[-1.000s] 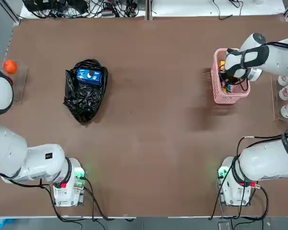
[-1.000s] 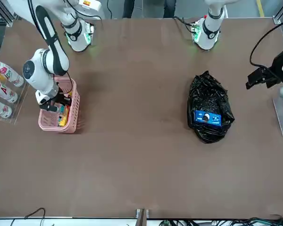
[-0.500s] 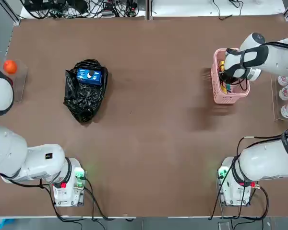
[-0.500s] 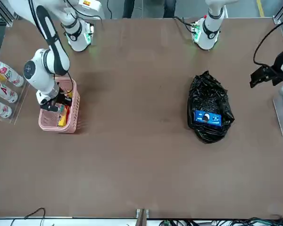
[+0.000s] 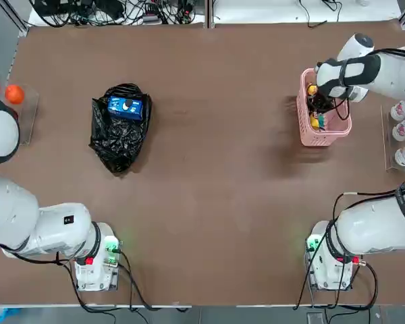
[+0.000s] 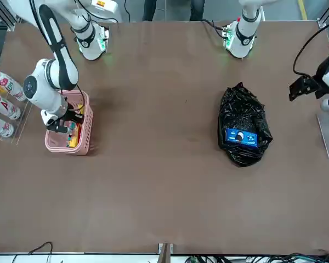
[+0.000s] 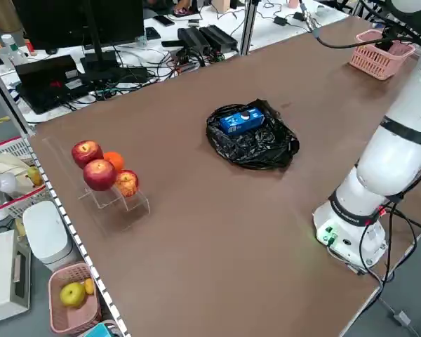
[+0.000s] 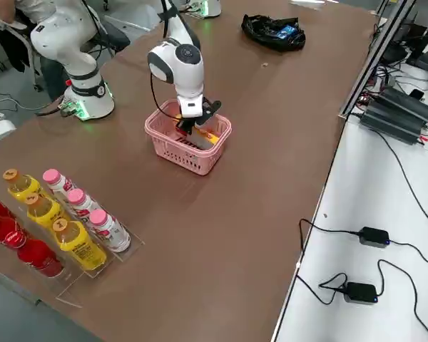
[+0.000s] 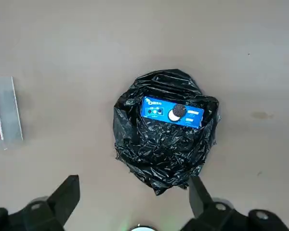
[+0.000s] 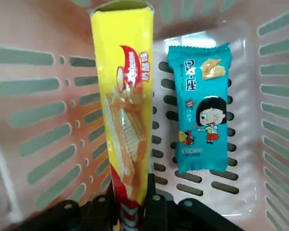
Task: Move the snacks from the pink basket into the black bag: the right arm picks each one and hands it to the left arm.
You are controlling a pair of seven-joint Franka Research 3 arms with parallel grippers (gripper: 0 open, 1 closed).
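My right gripper (image 10: pixel 132 197) reaches down into the pink basket (image 5: pixel 302 116) at the table's right side and is shut on the lower end of the yellow snack (image 10: pixel 125 96), which stands tilted against the basket wall. Beside it, the slim teal snack (image 10: pixel 202 110) lies flat on the basket floor. Across the table on the left, the blue snack (image 5: pixel 125 106) rests on the wrinkled black bag (image 5: pixel 118 142). My left gripper (image 9: pixel 135 202) hangs open, high and apart from that bag (image 9: pixel 159 149), holding nothing.
A clear rack of bottles (image 5: pixel 401 131) stands just right of the basket, near the table's right edge. An orange ball (image 5: pixel 14 94) sits on a clear stand at the far left edge. Bare brown tabletop (image 5: pixel 223 155) lies between bag and basket.
The right gripper's fingers have shut on the yellow snack inside the basket, and its wrist has shifted slightly. The left arm has barely moved.
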